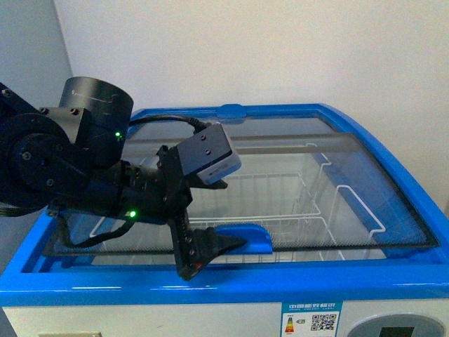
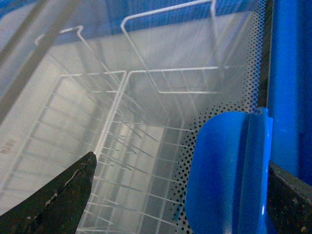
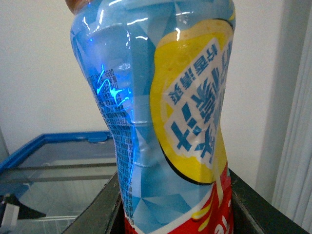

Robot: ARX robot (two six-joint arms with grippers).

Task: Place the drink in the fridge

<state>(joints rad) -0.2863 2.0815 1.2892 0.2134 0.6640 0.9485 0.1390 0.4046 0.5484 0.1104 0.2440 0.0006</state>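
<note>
The fridge (image 1: 393, 161) is a white chest freezer with a blue rim, and its sliding glass lid (image 1: 365, 203) lies over white wire baskets (image 1: 280, 203). My left gripper (image 1: 210, 249) is open, with the lid's blue handle (image 1: 245, 237) between its jaws. In the left wrist view the handle (image 2: 229, 170) stands next to one finger (image 2: 290, 195), and the gripper (image 2: 181, 161) is wide open. My right gripper (image 3: 175, 214) is shut on the drink (image 3: 141, 122), a bottle with a light blue, yellow and red label. It is held upright away from the fridge (image 3: 48, 139) and is out of the front view.
A white wall rises behind the fridge. The left arm's black body (image 1: 63, 161) hangs over the fridge's left side. A second glass pane (image 1: 280, 140) sits at the back. An energy label (image 1: 312, 319) is on the white front.
</note>
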